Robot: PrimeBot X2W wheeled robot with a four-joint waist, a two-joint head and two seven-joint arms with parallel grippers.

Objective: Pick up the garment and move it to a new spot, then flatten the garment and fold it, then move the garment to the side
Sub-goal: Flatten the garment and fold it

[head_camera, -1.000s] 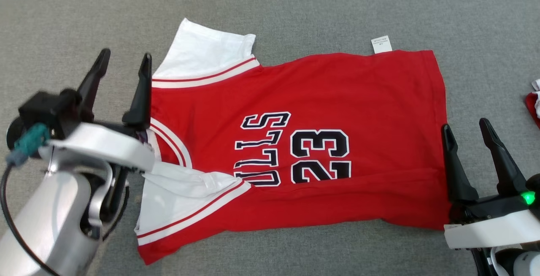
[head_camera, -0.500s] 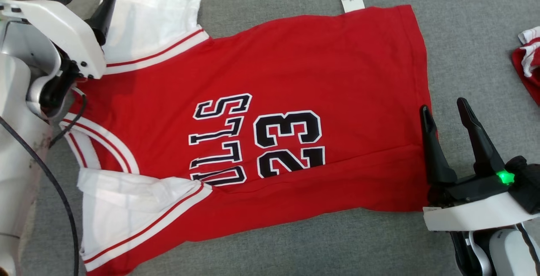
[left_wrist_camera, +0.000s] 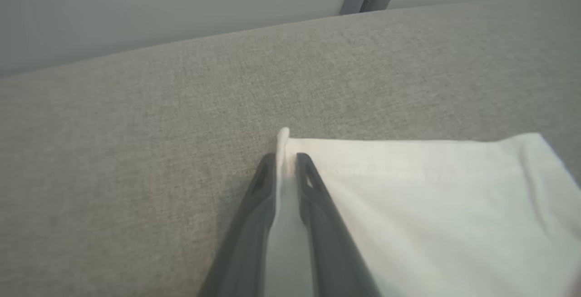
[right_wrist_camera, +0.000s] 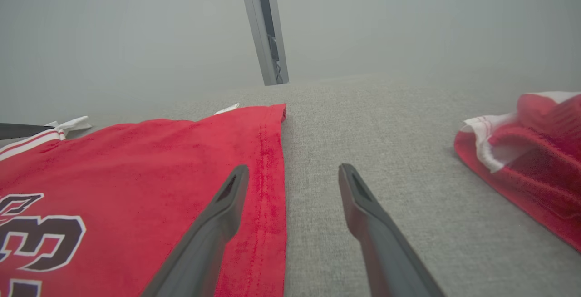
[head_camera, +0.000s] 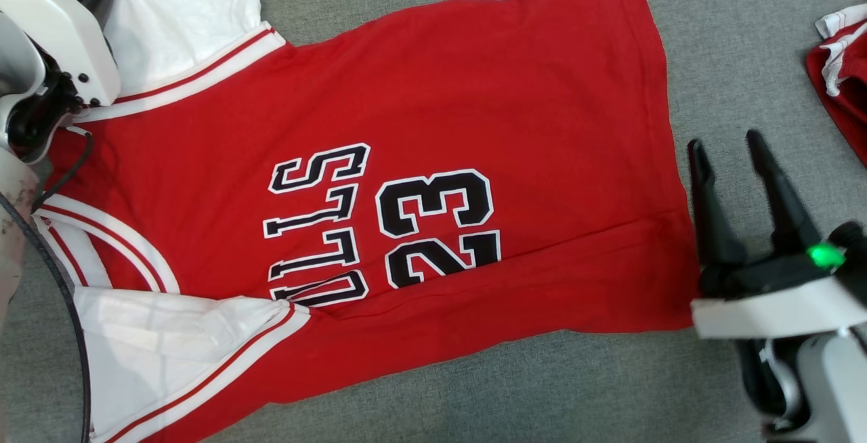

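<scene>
Where the head view masks the tips, the left wrist view shows the left pincer (left_wrist_camera: 286, 160) closed on the sleeve (left_wrist_camera: 408, 179) edge of the garment (head_camera: 474, 91).

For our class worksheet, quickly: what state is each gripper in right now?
Left gripper: closed, pinching the corner of the white sleeve of the red jersey.
Right gripper: open, holding nothing.
</scene>
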